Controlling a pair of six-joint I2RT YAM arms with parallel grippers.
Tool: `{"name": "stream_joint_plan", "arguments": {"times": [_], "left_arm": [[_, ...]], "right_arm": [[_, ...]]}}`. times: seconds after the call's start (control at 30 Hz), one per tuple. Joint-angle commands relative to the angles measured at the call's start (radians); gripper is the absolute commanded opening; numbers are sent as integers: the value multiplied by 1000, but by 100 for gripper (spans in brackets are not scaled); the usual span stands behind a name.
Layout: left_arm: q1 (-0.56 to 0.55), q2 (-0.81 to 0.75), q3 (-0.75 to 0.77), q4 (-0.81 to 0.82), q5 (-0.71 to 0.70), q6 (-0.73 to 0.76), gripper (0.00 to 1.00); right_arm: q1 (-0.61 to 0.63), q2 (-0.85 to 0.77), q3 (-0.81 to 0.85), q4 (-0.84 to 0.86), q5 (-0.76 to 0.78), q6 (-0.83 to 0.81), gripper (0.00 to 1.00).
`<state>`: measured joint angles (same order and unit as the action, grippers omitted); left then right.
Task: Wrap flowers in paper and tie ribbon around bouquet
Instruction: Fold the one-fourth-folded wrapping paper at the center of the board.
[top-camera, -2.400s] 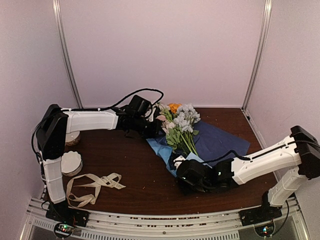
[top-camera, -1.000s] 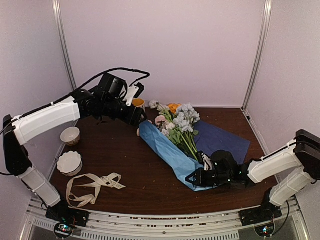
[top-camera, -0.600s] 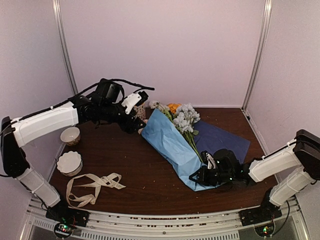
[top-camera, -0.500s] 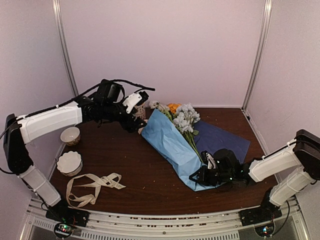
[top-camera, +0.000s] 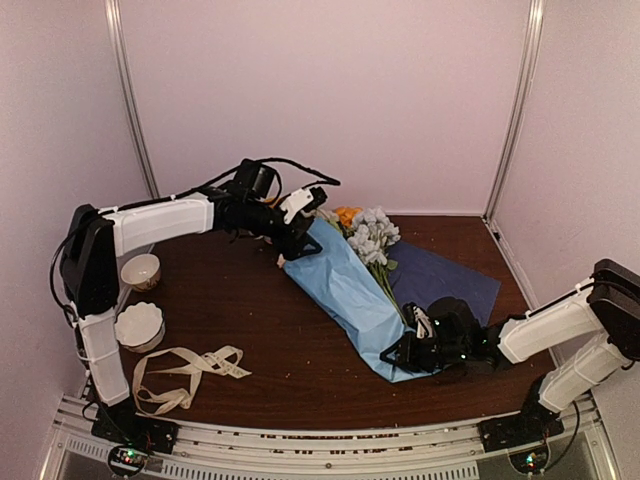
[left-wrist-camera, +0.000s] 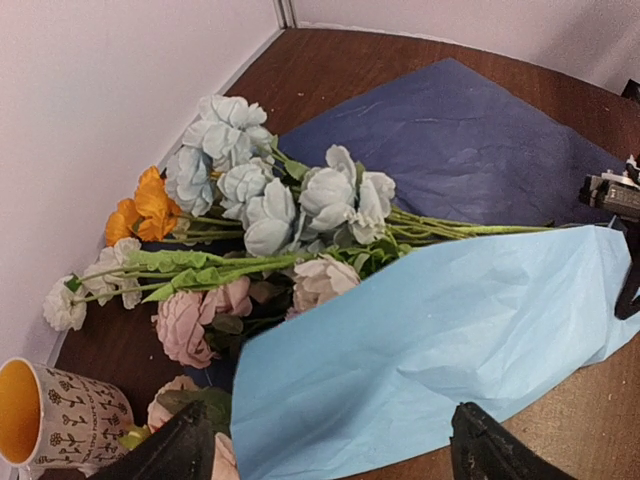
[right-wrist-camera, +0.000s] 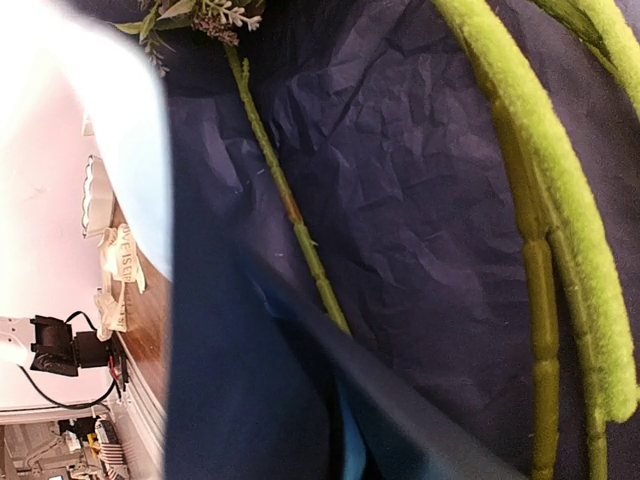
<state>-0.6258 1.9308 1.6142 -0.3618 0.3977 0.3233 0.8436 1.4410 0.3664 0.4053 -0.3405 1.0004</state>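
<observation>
The paper (top-camera: 345, 285) lies on the table with its light blue flap folded over the flowers' (top-camera: 368, 232) stems; its navy side (top-camera: 445, 280) spreads to the right. Pale blue, pink and orange blooms (left-wrist-camera: 250, 205) stick out past the flap's upper edge. My left gripper (top-camera: 303, 225) hovers open at that upper edge, its fingers (left-wrist-camera: 185, 450) wide apart over the blue flap (left-wrist-camera: 420, 330) and holding nothing. My right gripper (top-camera: 402, 352) is shut on the paper's lower end, where green stems (right-wrist-camera: 545, 260) run over navy paper (right-wrist-camera: 400, 150). The ribbon (top-camera: 180, 375) lies looped at the near left.
A patterned mug (left-wrist-camera: 50, 415) stands beside the blooms by the back wall. Two small bowls (top-camera: 140, 270) (top-camera: 138, 325) sit at the left edge, behind the ribbon. Walls close in the back and both sides.
The blue flap has been laid over the stems and let go at its upper edge only. My left gripper has opened and swung right toward the blooms. The right arm has moved down and aside and shut its gripper.
</observation>
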Motion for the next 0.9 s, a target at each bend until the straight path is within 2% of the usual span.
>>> {"name": "stream_joint_plan", "arguments": {"times": [0.0,0.1,0.23,0.3,0.43,0.47,0.63,0.87], "left_arm": [[-3,34,61,60,34,40,83],[-5,72,105,49,60,26,77],[-6,112,141,49,121,-5,58],[-8,121,147,49,131,-7,45],[-13,129,151,55,158,-18,7],[-16,129,150,63,158,-25,0],[-29,127,151,91,110,-70,0],[-29,51,84,135,-96,-135,0]], "right_arm": [[-8,-20,-7,-45,-9,-12,0],[-7,-21,-4,-54,-9,-15,0],[-8,-26,0,-72,-9,-21,0],[-7,-34,0,-77,-9,-24,0],[-7,-52,7,-103,-12,-35,0],[-7,-56,9,-108,-13,-37,0],[9,-54,34,-122,-42,-50,0],[93,-44,85,-112,-91,-51,0]]}}
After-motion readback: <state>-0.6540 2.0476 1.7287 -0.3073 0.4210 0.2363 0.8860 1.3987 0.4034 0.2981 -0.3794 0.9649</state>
